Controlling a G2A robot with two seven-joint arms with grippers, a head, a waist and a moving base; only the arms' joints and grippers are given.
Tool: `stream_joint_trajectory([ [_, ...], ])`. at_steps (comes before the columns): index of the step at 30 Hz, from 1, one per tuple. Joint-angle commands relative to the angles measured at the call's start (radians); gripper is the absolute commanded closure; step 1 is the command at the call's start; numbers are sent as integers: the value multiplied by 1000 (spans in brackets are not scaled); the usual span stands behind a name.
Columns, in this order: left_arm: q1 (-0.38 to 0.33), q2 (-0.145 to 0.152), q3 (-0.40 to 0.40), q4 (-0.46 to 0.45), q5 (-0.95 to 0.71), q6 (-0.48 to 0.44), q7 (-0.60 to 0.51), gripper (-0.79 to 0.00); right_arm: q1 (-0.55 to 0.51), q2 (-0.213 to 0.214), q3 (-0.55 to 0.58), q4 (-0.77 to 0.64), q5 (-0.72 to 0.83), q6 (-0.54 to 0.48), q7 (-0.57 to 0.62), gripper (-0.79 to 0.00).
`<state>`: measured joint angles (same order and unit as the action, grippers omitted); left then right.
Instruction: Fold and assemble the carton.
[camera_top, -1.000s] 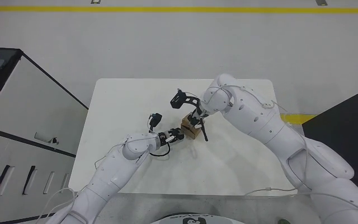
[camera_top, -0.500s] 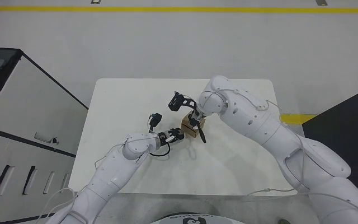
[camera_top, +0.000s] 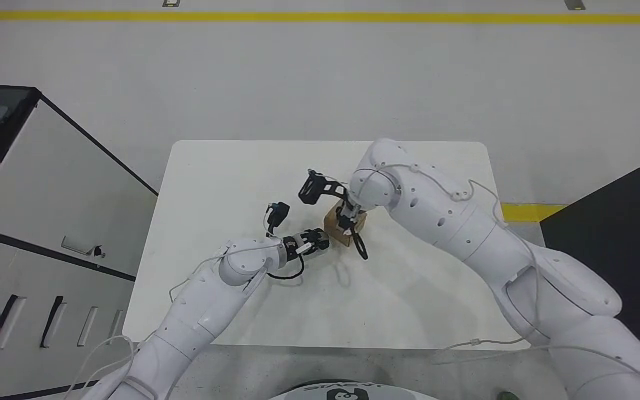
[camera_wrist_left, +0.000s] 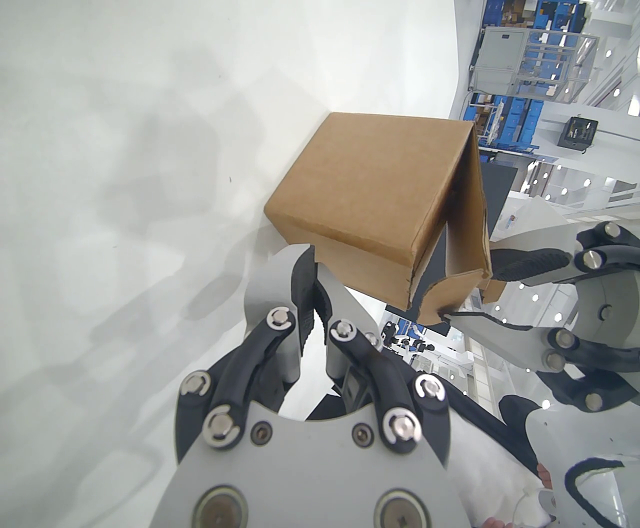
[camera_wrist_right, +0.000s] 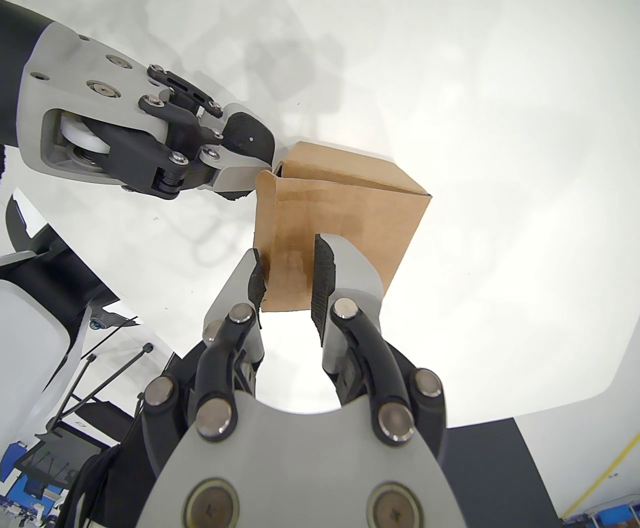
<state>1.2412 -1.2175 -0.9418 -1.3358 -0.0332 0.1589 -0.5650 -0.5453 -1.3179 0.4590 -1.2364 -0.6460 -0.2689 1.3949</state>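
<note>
Lowered slightly, the right claw pinches a flap of the carton at mid-frame in the top view, the left claw clamped on its opposite edge; the fold should follow the crease squarely.

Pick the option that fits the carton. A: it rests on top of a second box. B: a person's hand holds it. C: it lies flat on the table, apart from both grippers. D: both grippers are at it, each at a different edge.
D: the brown carton has the left gripper at one corner and the right gripper at another edge, and both meet the cardboard.
</note>
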Motion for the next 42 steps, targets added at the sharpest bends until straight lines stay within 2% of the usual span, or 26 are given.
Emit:
stream_joint_trajectory([
  [1, 0, 0, 0, 0, 0, 0, 0, 0, 0, -2, 1, -1, -2, 2, -1, -243],
  [6, 0, 0, 0, 0, 0, 0, 0, 0, 2, -4, 8, -6, -10, 9, -1, -314],
  [17, 0, 0, 0, 0, 0, 0, 0, 0, -5, 0, 24, -36, -50, 17, 13, -363],
  [20, 0, 0, 0, 0, 0, 0, 0, 0, -9, 0, 22, -35, -71, 20, 11, -329],
  [24, 0, 0, 0, 0, 0, 0, 0, 0, -13, -3, 20, -29, -92, 22, 1, -188],
  [29, 0, 0, 0, 0, 0, 0, 0, 0, -15, -7, 22, -20, -97, 18, -4, -151],
  [31, 0, 0, 0, 0, 0, 0, 0, 0, -16, -9, 23, -16, -99, 19, -4, -126],
  [32, 0, 0, 0, 0, 0, 0, 0, 0, -16, -9, 23, -14, -101, 18, -4, -89],
  [34, 0, 0, 0, 0, 0, 0, 0, 0, -17, -11, 23, -10, -105, 17, -5, -80],
  [37, 0, 0, 0, 0, 0, 0, 0, 0, -18, -14, 24, -4, -103, 13, -4, -117],
  [42, 0, 0, 0, 0, 0, 0, 0, 0, -21, -18, 27, 5, -101, 10, -6, -123],
])
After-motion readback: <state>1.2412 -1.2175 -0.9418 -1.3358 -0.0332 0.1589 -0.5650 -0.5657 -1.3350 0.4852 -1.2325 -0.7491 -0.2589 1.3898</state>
